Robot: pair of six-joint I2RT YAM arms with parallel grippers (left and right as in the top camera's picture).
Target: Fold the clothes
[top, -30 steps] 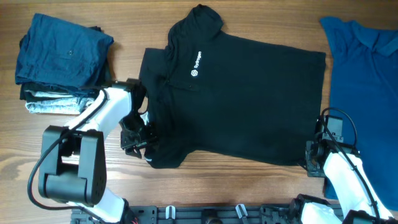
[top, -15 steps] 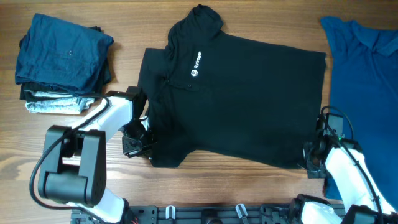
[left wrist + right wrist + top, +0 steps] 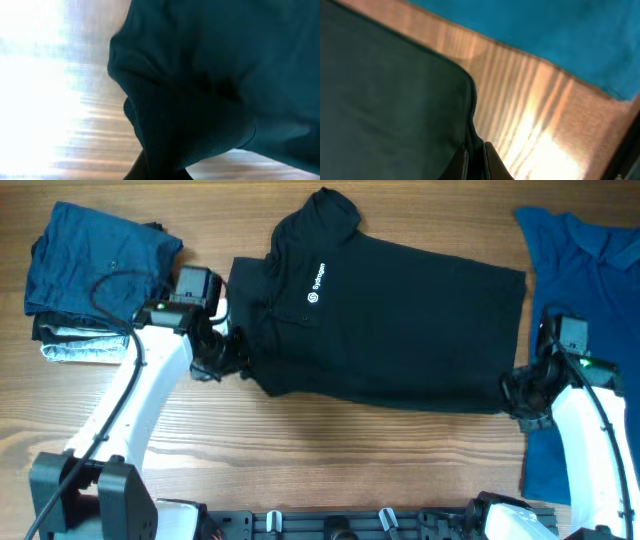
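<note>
The black collared shirt (image 3: pixel 400 330) lies spread across the table's middle, its white chest logo (image 3: pixel 315 285) facing up and its collar at the left side. My left gripper (image 3: pixel 228 362) is shut on the shirt's near-left corner. In the left wrist view the bunched black fabric (image 3: pixel 215 60) fills the frame above the left gripper (image 3: pixel 157 172). My right gripper (image 3: pixel 518 395) is shut on the near-right corner. In the right wrist view the right gripper (image 3: pixel 476 162) pinches the hem of the black shirt (image 3: pixel 385 100). A bright blue shirt (image 3: pixel 585 290) lies flat at the right.
A stack of folded dark-blue and grey garments (image 3: pixel 100 270) sits at the far left. Bare wooden table (image 3: pixel 350 460) runs along the near side below the shirt. The blue shirt (image 3: pixel 545 30) lies close beside the right gripper.
Both grippers closed on the black shirt's near corners and drew them away from the near table edge. The shirt's near edge now sits farther from that edge.
</note>
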